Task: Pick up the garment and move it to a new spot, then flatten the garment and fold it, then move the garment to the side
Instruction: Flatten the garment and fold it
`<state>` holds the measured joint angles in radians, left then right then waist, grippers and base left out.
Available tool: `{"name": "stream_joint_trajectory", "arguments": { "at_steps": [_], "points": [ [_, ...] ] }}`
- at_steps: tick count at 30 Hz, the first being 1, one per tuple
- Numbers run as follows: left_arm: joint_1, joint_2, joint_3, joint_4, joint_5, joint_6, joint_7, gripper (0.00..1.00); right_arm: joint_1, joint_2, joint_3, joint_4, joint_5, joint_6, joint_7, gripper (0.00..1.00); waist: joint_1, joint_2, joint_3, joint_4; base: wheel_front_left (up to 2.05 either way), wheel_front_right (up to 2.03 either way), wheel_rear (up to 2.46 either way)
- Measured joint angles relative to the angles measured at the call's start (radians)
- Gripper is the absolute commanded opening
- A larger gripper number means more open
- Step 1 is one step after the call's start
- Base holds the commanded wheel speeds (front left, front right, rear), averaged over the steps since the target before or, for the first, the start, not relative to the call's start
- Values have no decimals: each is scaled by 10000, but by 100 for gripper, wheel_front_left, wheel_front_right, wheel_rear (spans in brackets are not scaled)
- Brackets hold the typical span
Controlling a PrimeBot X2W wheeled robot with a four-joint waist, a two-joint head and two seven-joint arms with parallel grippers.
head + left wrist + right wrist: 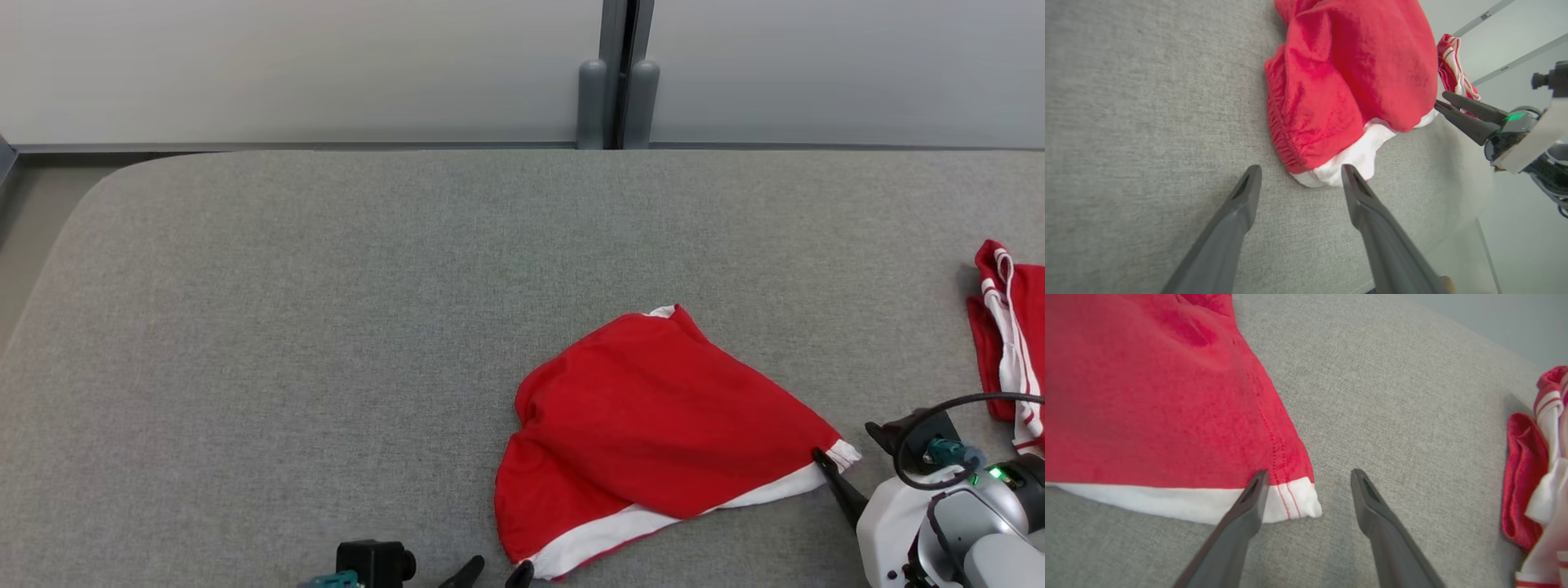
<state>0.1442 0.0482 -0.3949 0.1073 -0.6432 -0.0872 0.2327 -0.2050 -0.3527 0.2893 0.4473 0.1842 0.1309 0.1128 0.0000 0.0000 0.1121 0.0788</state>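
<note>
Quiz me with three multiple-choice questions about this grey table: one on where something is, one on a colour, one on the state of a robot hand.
1. Where is the right end effector?
A. At the red garment, by its white-banded corner.
B. On the middle of the cloth.
C. Up by the far wall.

2. What colour is the hem band?
A. Blue.
B. Yellow.
C. White.

3. How is the left end effector?
A. Shut on cloth.
B. Open, holding nothing.
C. Shut on nothing.

Answers:
1 A: in the right wrist view its fingertips stand at that corner.
2 C: a white strip edges the red cloth.
3 B: its fingers stand apart, with the hem just beyond their tips.
</note>
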Motion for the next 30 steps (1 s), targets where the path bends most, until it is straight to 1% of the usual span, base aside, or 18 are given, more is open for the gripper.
{"name": "stream_joint_trajectory", "arguments": {
  "at_steps": [5, 13, 14, 15, 16, 17, 20, 22, 24, 26, 30],
  "points": [
    [-285, 2, -347, 159, -351, -46, 90, 100, -238, -171, 431, 255, 410, 0, -8, 100, 0, 0, 437, 71, 0, 0, 0],
    [-546, 56, -573, 362, -435, -173, 50, 100, -549, -309, 708, 403, 719, 2, -184, 100, 0, 0, 796, -42, 0, 0, 0],
    [-612, 61, -602, 410, -468, -180, 46, 100, -584, -320, 738, 403, 802, 2, -182, 76, 0, 0, 840, -59, 0, 0, 0],
    [-700, 67, -658, 458, -499, -194, 48, 88, -619, -336, 817, 391, 905, 2, -176, 46, 0, 0, 882, -74, 0, 0, 0],
    [-779, 58, -704, 497, -529, -236, 42, 42, -641, -353, 894, 374, 991, 2, -157, 35, 0, 0, 912, -89, 0, 0, 0],
    [-861, 59, -769, 552, -535, -263, 42, 0, -672, -378, 1051, 336, 1124, 2, -111, 0, 0, 0, 937, -107, 0, 0, 0],
    [-964, 109, -986, 646, -696, -332, 48, 0, -702, -497, 1492, 79, 1691, 2, 69, 0, 0, 0, 952, -161, 0, 0, 0],
    [-960, 213, -1078, 593, -807, -353, 65, 0, -644, -660, 1475, -176, 2268, 2, 138, 0, 0, 0, 880, -175, 0, 0, 0],
    [-880, 420, -1091, 199, -920, -357, 107, 0, -404, -844, 1337, -696, 2970, 2, 240, 0, 0, 0, 784, -196, 0, 0, 0],
    [-709, 675, -1034, -594, -1135, -360, 224, 0, -185, -1124, 1026, -1569, 3737, 0, 357, 0, 0, 0, 690, -223, 0, 0, 0],
    [-486, 1319, -771, -2943, -1593, -362, 779, 0, 195, -1776, -67, -3971, 5265, 0, 823, 0, 0, 0, 611, -272, 0, 0, 0]
  ]
}}
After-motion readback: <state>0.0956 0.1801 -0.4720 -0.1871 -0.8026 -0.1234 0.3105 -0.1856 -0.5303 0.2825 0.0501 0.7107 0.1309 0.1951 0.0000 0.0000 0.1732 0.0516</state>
